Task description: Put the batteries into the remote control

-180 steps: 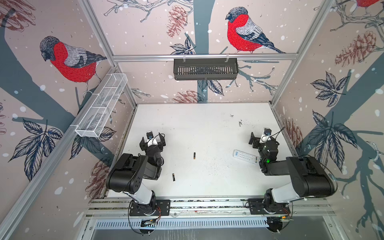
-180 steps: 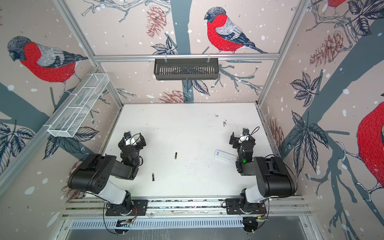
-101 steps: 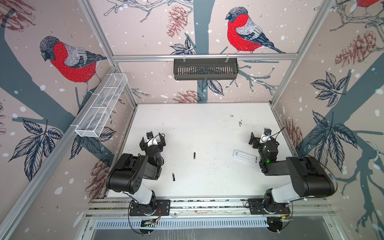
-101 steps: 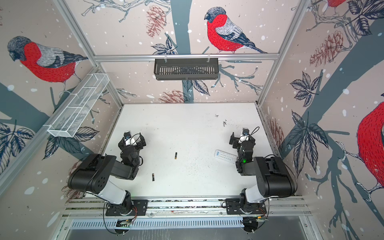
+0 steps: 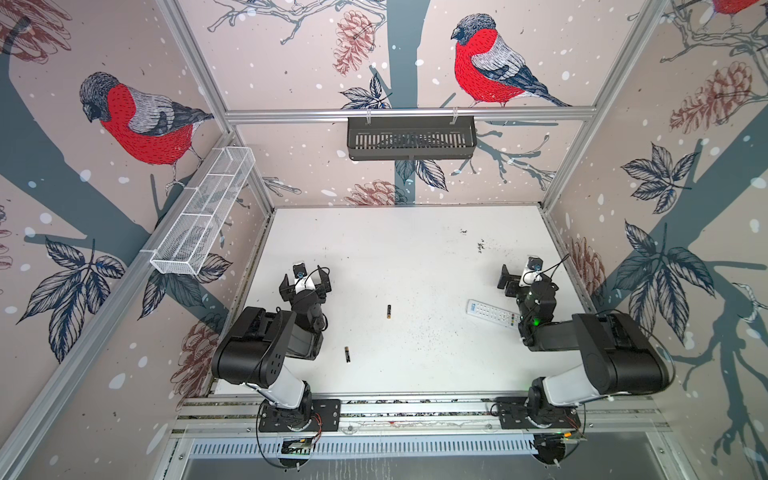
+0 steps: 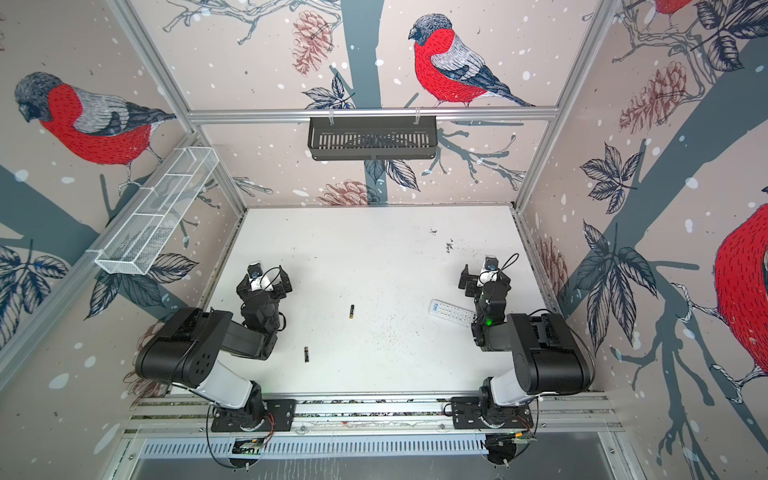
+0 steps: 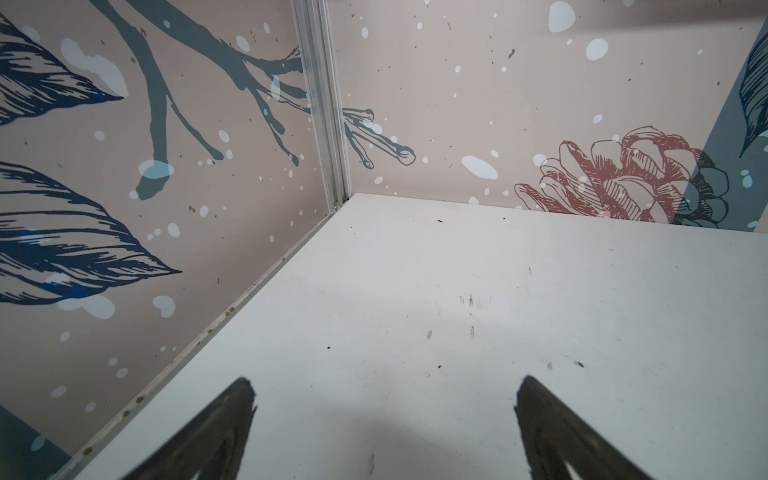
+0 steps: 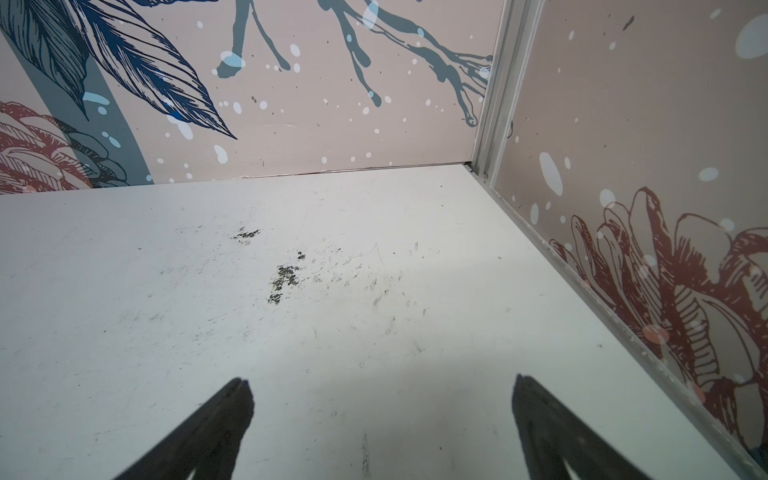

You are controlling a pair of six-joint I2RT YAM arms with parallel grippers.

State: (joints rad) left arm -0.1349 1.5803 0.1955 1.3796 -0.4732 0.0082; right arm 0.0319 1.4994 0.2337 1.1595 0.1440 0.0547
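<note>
White slim remote control (image 5: pixel 492 312) and thin black batteries (image 5: pixel 389 311) lie unmoved while we keep left gripper (image 7: pixel 384 386) and right gripper (image 8: pixel 382 384) spread, nothing loaded.

far half of table (image 5: pixel 395 249) — open | nearer — batteries (image 5: pixel 389 311), remote control (image 5: pixel 492 313) lying flat

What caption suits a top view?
Setup: left end effector and right end effector open, empty; near battery, far battery and remote lie apart on the table.
</note>
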